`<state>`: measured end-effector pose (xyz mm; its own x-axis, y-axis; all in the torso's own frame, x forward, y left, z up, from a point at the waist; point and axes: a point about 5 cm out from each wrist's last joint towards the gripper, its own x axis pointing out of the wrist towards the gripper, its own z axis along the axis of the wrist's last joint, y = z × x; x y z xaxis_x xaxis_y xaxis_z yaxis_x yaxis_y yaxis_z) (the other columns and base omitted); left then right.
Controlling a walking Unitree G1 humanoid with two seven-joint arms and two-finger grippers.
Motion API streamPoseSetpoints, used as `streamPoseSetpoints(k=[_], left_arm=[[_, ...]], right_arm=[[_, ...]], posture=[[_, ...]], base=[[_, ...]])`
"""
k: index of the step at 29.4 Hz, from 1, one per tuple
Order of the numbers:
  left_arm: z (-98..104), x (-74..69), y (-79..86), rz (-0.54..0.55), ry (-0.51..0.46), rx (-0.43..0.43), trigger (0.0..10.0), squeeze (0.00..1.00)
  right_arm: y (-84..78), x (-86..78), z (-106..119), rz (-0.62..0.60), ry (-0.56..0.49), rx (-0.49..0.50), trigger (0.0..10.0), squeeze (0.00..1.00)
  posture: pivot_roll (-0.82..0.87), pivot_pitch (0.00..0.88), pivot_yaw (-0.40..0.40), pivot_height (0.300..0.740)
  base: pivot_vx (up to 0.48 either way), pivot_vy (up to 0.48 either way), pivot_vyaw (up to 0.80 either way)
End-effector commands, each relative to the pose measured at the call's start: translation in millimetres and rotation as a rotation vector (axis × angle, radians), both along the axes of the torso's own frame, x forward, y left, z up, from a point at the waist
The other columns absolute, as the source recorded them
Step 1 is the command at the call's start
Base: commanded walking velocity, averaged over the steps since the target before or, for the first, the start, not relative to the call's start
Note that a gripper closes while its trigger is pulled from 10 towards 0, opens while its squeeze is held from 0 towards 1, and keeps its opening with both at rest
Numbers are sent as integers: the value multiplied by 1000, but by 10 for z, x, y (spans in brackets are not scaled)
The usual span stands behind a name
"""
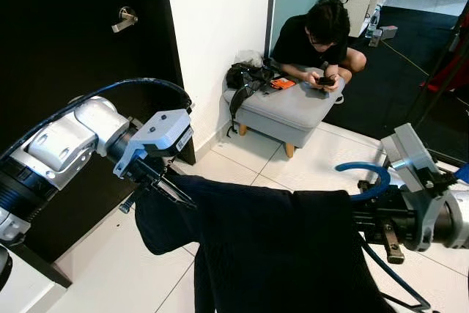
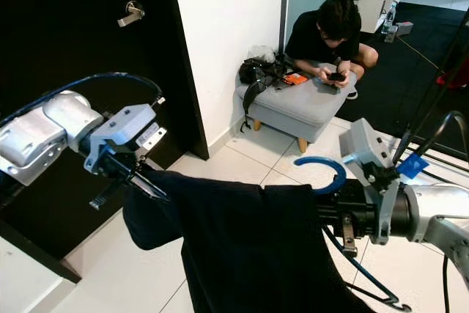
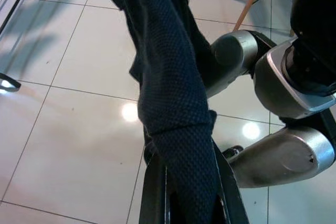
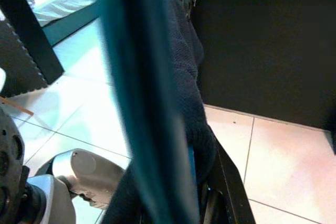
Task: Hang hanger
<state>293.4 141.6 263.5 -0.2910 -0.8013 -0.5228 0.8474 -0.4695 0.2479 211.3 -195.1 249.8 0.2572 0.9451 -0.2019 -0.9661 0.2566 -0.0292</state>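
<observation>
White tiled floor, left hand pinching garment, right hand holding hanger, wrist views confirm

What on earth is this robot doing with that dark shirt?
It holds a dark shirt on a blue hanger stretched between its arms. The left claw pinches one shoulder of the shirt; the right claw grips the other end by the hanger's hook. Nothing is hung yet. A person sits by a grey stool, looking at a phone.
</observation>
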Motion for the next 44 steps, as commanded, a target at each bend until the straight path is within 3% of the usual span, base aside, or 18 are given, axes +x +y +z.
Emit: streamPoseSetpoints(k=[1,11,12,13,14,17,19,25,27,28,30,31,34,38,39,41,43,44], left_arm=[[85,-6,-45,-33,-33,-36,10000,0],[144,107,58,56,-4,-105,10000,0],[160,173,122,109,8,-130,10000,612],[160,173,122,109,8,-130,10000,612],[165,238,182,169,17,-171,10000,1000],[166,281,221,216,30,-214,10000,1000],[77,367,365,346,48,-277,10000,1000],[-48,425,561,477,51,-305,10000,1000],[-76,453,749,606,23,-381,10000,1000],[-76,453,749,606,23,-381,10000,1000],[-59,462,815,666,11,-464,10000,1000],[-59,462,815,666,11,-464,10000,1000],[-97,453,731,702,43,-606,10000,1000],[-146,446,651,715,66,-652,10000,1000],[-211,425,527,723,106,-696,10000,1000],[-211,425,527,723,106,-696,10000,1000],[-292,385,368,721,161,-725,10000,1000],[-373,327,152,721,252,-769,10000,420]], right_arm=[[-6,43,9,-42,-29,0,0,0],[-61,56,67,-83,-57,39,0,0],[-98,57,79,-105,-62,42,0,0],[-98,57,79,-105,-62,42,0,0],[-134,62,80,-133,-67,46,0,0],[-161,69,78,-158,-70,51,0,0],[-221,124,25,-246,-68,56,0,0],[-305,210,-50,-360,-63,45,0,0],[-501,415,-124,-592,-78,11,0,0],[-501,415,-124,-592,-78,11,0,0],[-663,577,-171,-790,-83,-4,0,0],[-663,577,-171,-790,-83,-4,0,0],[-819,761,-200,-1050,-78,55,0,0],[-849,812,-212,-1130,-71,93,0,0],[-867,860,-236,-1207,-55,133,0,0],[-867,860,-236,-1207,-55,133,0,0],[-873,898,-273,-1269,-39,156,0,0],[-881,944,-339,-1353,-13,184,0,0]], posture=[[-9,20,68,740],[-8,24,68,740],[-12,25,70,740],[-12,25,70,740],[-12,25,70,740],[-12,28,69,740],[-13,33,67,740],[-14,34,67,740],[-8,40,58,740],[-8,40,58,740],[-8,40,57,740],[-8,40,57,740],[-6,40,55,740],[-9,41,53,740],[-11,41,50,740],[-11,41,50,740],[-13,43,49,740],[-13,44,42,740]], base=[[0,0,0],[0,0,0],[0,0,0],[0,0,0],[0,0,0],[0,0,0],[0,0,0],[0,0,0],[0,0,0],[0,0,0],[0,0,0],[0,0,0],[0,0,0],[0,0,0],[0,0,0],[0,0,0],[0,0,0],[0,0,0]])
